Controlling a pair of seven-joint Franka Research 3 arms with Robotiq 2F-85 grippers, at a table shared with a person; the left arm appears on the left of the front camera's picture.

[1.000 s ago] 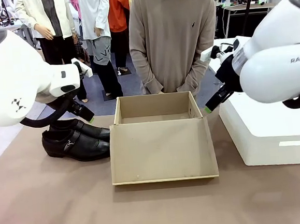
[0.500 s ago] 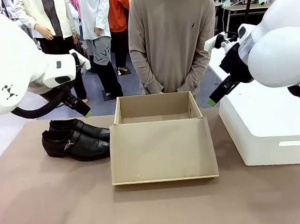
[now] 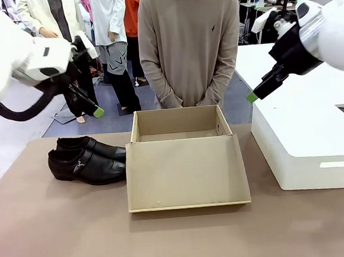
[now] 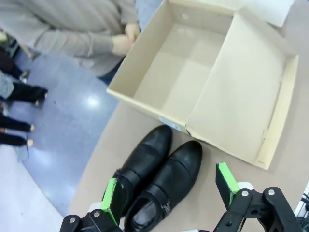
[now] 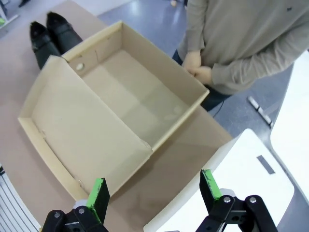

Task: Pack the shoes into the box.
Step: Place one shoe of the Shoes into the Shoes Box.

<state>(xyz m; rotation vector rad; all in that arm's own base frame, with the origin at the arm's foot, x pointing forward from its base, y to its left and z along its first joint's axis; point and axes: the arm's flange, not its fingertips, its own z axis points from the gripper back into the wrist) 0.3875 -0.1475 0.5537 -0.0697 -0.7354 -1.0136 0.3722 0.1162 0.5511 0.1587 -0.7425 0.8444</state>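
The shoes (image 3: 86, 161), a glossy black pair, lie side by side on the brown table left of the box (image 3: 180, 123), toes toward it. The cardboard box stands open and empty, its lid flap (image 3: 186, 172) folded down toward me. My left gripper (image 3: 93, 108) hangs open high above the shoes; in the left wrist view its fingertips (image 4: 112, 198) frame the shoes (image 4: 159, 178) beside the box (image 4: 178, 79) far below. My right gripper (image 3: 256, 93) is open, raised right of the box; its own view looks down on the box (image 5: 133, 99) and the shoes (image 5: 49, 30).
A larger white box (image 3: 307, 139) stands on the table's right side, close to the cardboard box. A person in a beige sweater (image 3: 190, 43) stands at the far edge with hands clasped (image 5: 198, 67). Other people stand farther back.
Both arms have lifted up and outward, away from the table, their jaws staying open. The shoes and box have not moved.
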